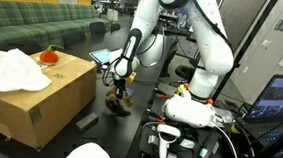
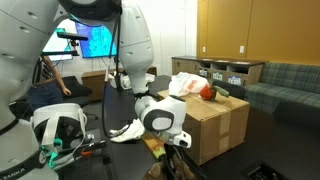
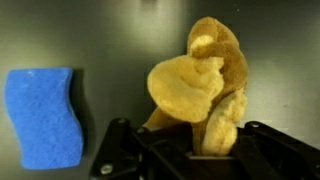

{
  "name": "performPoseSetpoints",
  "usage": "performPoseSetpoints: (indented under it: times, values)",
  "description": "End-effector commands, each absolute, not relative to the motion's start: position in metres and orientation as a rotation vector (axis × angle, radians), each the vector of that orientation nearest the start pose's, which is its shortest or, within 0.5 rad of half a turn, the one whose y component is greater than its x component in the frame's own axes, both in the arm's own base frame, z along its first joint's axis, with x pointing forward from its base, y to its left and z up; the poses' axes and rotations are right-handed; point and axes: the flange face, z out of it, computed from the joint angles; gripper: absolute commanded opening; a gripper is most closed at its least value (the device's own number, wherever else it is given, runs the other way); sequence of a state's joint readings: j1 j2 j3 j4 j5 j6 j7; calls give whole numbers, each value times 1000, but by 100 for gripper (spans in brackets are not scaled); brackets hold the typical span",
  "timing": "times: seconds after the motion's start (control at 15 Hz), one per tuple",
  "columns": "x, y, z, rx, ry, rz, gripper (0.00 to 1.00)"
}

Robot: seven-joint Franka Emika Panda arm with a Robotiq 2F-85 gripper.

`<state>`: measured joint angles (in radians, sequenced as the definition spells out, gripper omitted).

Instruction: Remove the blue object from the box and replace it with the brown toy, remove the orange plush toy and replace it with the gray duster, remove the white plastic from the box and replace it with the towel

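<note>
No legible text, label, brand, number or sign is found in any view, apart from "EMIKA" on the robot arm. Content on the monitor screen (image 2: 97, 40) cannot be read.

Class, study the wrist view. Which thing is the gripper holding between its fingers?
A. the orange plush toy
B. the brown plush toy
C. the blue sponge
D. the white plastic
B: the brown plush toy is clamped in the gripper, while the blue sponge lies apart from it on the dark surface.
</note>
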<state>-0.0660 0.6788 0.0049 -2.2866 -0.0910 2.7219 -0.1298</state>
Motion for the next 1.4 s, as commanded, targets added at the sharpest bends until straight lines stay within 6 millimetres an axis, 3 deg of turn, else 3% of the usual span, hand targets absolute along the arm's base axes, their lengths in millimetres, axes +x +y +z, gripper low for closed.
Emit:
performPoseSetpoints:
  times: [0.0, 0.4, 0.73, 1.07, 1.33]
  values:
    - [465, -36, 103, -3184, -388, 421, 0]
    - [480, -73, 203, -3323, -425, 458, 0]
    - [519, -81, 284, -3352, -270, 370, 0]
    - [564, -58, 332, -3317, -151, 319, 0]
    - [590, -22, 349, -3245, -115, 330, 0]
